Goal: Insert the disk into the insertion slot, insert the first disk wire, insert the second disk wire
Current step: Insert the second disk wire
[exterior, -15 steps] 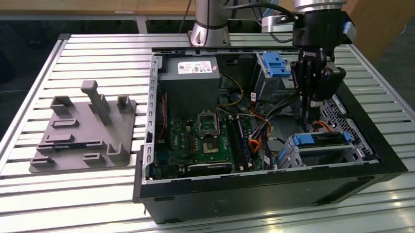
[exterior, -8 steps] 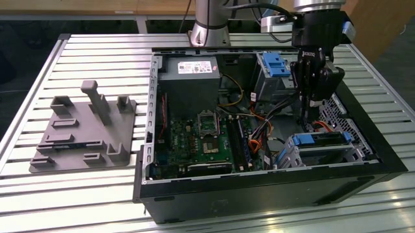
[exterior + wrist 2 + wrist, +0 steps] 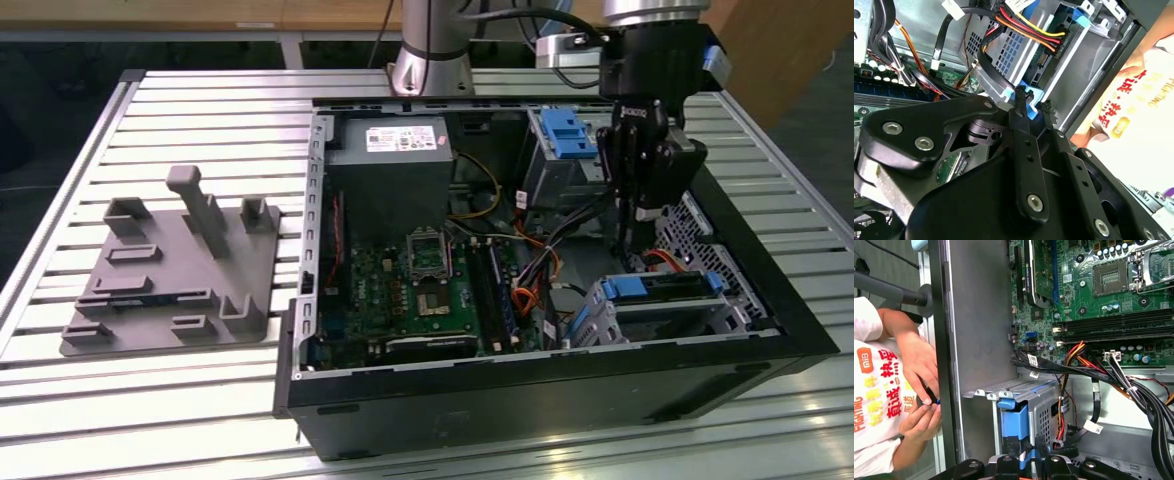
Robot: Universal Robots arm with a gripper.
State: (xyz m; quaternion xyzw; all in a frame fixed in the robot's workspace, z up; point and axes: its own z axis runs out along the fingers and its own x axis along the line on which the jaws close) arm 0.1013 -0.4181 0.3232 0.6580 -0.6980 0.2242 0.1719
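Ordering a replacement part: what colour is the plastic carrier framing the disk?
The disk's carrier is bright blue, clearest in the first wrist view.

The desk [image 3: 174, 400] is ribbed aluminium with a bright sheen. The insertion slot [image 3: 667, 318] is dull silver perforated sheet metal. The disk [image 3: 661, 286] sits in a glossy blue plastic carrier. The grey fixture [image 3: 160, 290] looks like matt plastic.

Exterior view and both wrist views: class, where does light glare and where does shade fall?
Exterior view: glare whitens the slatted table; the computer case is shaded inside. Second wrist view: dark gripper, bright white shirt. First wrist view: motherboard evenly lit.
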